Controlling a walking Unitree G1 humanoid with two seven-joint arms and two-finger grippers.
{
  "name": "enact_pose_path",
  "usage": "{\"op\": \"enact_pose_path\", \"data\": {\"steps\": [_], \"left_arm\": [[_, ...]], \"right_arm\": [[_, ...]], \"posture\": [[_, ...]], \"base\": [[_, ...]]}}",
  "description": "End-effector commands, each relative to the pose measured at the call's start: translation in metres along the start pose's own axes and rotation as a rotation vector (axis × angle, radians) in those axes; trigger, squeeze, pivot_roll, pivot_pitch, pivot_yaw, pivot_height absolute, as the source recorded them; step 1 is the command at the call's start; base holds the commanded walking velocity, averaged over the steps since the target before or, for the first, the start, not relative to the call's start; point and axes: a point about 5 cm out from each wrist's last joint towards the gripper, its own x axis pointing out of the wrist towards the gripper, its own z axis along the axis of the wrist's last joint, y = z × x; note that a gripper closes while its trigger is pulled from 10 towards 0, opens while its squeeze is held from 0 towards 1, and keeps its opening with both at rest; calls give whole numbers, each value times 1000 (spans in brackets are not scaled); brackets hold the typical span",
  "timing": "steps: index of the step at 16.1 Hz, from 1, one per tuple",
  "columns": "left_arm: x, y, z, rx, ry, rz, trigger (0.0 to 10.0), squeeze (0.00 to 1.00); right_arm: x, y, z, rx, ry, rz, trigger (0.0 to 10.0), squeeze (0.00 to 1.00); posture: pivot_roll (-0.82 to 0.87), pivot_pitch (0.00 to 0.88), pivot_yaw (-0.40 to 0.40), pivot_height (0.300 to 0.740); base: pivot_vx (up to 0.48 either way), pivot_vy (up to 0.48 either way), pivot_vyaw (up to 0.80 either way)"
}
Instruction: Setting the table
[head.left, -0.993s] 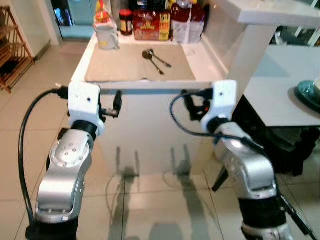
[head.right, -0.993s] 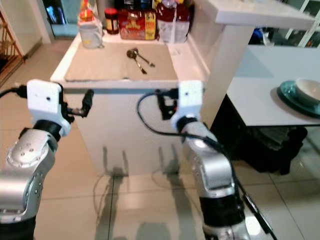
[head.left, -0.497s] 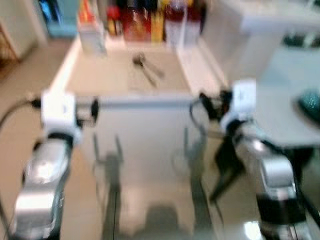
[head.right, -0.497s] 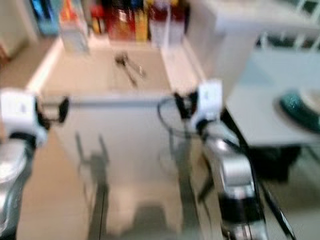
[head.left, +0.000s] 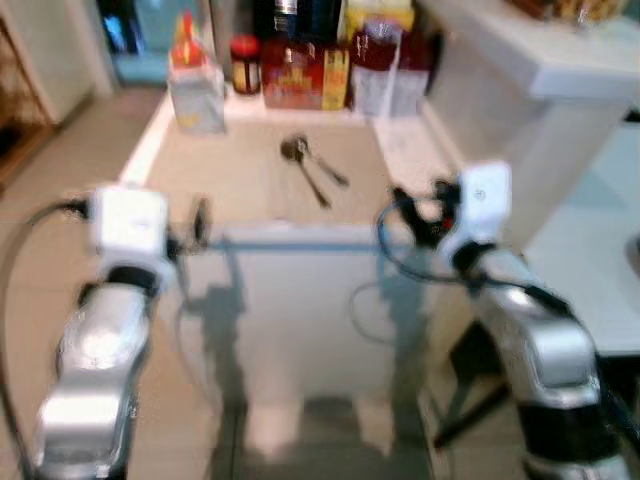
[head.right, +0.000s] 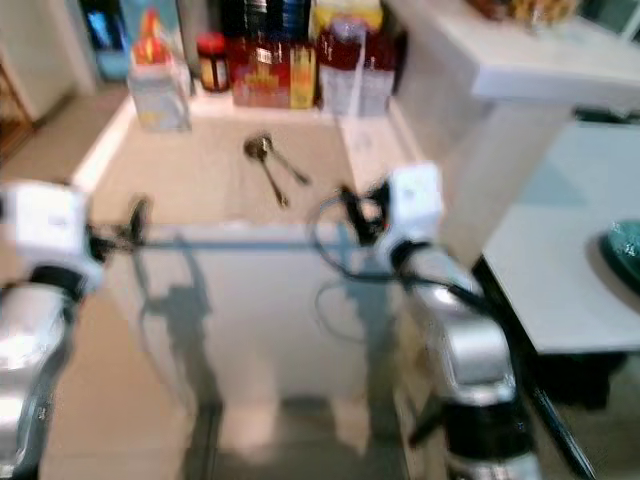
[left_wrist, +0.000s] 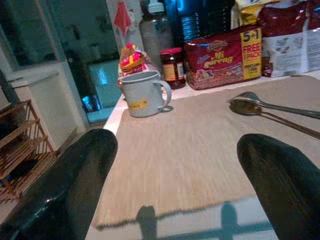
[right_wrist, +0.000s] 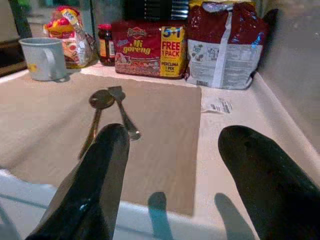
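Note:
A spoon (right_wrist: 98, 101) and a fork (right_wrist: 123, 112) lie side by side on a beige placemat (head.left: 250, 175) on the white counter (head.left: 300, 242). Both pieces of cutlery (head.left: 312, 170) rest near the mat's far right part. My left gripper (head.left: 200, 222) is held at the counter's front edge by the mat's near left corner, open, with nothing between its fingers (left_wrist: 70, 190). My right gripper (head.left: 408, 215) hovers at the front edge near the mat's right corner, open and empty, its fingers (right_wrist: 95, 185) pointing toward the cutlery.
A grey mug (left_wrist: 143, 93), a jar (left_wrist: 172, 71), noodle packs (right_wrist: 148, 49) and a red bag (right_wrist: 227, 44) line the counter's back. A raised white ledge (head.left: 560, 65) borders the right side. The white dining table (head.right: 570, 290) with a teal plate (head.right: 625, 250) stands to the right.
The view has shifted and blurred as I moved closer to the counter. Both grippers now reach the counter's front edge, where earlier they were a little further back.

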Motion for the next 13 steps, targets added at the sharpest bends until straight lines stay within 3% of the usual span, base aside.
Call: {"op": "enact_pose_path", "data": {"steps": [1,3,7,10,13], "left_arm": [[-4,6,2,22,-3,21,10000,0],[-6,5,4,44,-11,7,10000,0],[-7,2,8,65,-22,-19,10000,0],[-9,1,9,83,-20,-44,10000,0],[-11,-10,12,59,-42,-161,10000,0]], "right_arm": [[4,9,7,-26,-18,46,10000,0],[5,7,5,-33,-11,41,10000,0],[6,7,4,-29,0,46,10000,0],[8,2,4,14,4,27,10000,0],[9,-9,5,26,51,33,10000,0]], "posture": [[96,13,-73,740],[106,17,-83,740],[115,20,-87,740],[117,22,-87,740],[107,26,-82,740]], "base": [[424,0,0],[428,0,0],[428,0,734],[428,0,0],[0,0,0]]}}
